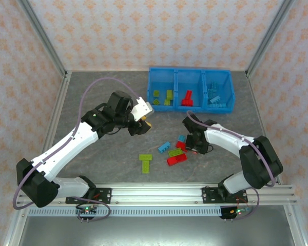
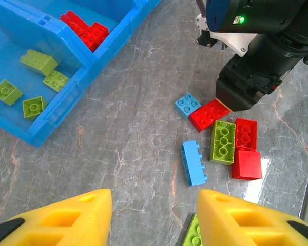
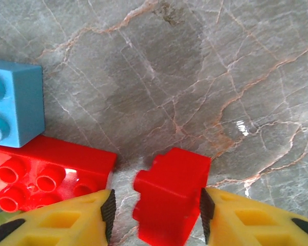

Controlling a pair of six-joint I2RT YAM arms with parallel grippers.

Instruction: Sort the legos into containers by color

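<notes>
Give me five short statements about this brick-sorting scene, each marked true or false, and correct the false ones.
1. The left compartment of the bin holds yellow-green bricks. True.
2. The middle compartment holds light blue bricks. False: it holds red bricks.
3. The left gripper is shut. False: its fingers stand wide apart.
4. A red brick lies between the fingers of the right gripper. True.
5. Every brick is already in the bin. False: several loose bricks lie on the table.
</notes>
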